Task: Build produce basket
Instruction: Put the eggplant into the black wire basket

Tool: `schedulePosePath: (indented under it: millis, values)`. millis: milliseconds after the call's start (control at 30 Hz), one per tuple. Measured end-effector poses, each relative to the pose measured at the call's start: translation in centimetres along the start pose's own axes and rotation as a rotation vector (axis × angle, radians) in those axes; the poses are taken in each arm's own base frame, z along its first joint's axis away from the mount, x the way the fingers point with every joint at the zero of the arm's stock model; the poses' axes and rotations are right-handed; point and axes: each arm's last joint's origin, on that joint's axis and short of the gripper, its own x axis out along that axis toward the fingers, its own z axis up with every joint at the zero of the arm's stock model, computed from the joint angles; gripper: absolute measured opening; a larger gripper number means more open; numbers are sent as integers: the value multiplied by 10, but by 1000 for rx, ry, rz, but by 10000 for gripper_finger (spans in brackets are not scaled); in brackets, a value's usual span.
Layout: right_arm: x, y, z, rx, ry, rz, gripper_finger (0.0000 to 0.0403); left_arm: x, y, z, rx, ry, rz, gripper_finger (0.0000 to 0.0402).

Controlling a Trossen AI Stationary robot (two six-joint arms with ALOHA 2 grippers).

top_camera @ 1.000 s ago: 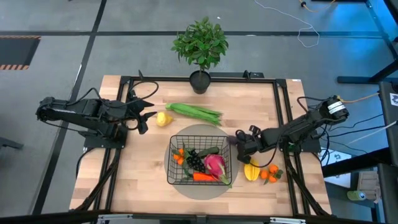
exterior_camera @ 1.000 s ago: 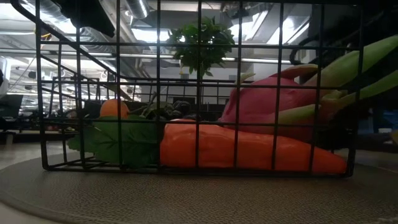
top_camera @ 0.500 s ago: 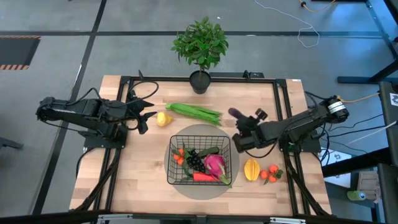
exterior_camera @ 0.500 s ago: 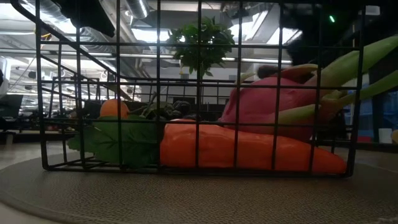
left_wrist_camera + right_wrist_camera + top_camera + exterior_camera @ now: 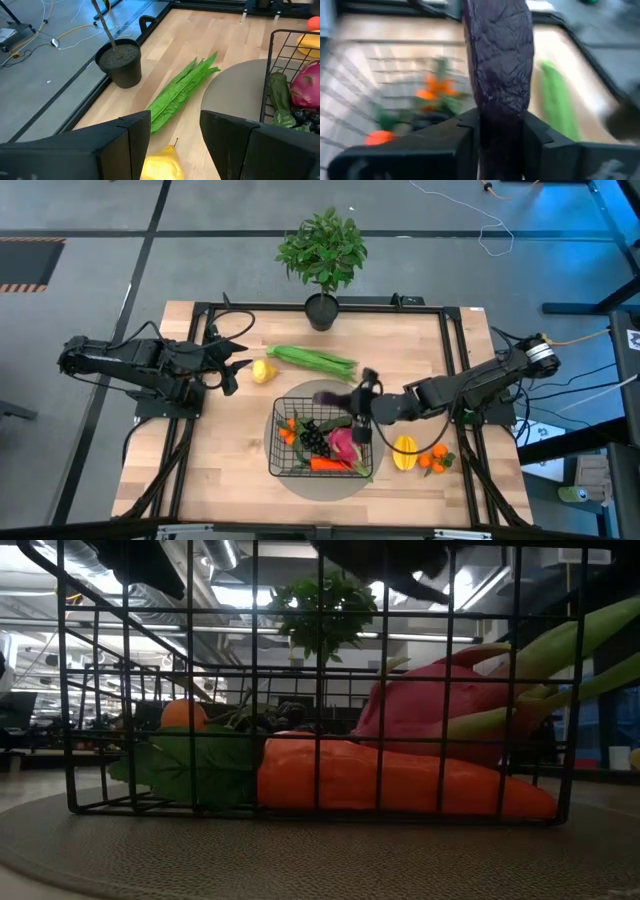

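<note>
Eggplant [image 5: 501, 65] is sitting clamped in the right end effector [image 5: 362, 402] over the basket [image 5: 322, 438]'s far-right corner; the left end effector [image 5: 232, 365], fingers spread, is hovering beside the pear [image 5: 263, 371].

Eggplant [image 5: 501, 60] top cut off; basket [image 5: 350, 75] blurred.

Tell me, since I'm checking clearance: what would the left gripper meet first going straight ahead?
Probably the small yellow pear just ahead of the open left gripper; beyond lie the long green beans.
</note>
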Motion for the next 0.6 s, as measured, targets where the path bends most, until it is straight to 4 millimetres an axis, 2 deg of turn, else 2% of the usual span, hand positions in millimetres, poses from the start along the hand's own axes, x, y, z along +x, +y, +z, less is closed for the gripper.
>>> schedulePosePath:
  millis: [100, 167, 600]
  values:
    - [4, 6, 4, -43, -34, 125, 79, 0, 0, 0, 0, 0, 0, 160]
    - [8, 9, 4, -55, -49, 150, 79, 0, 0, 0, 0, 1, 0, 160]
    - [39, 12, -9, -80, 4, 113, 81, 0, 0, 0, -3, 0, 0, 160]
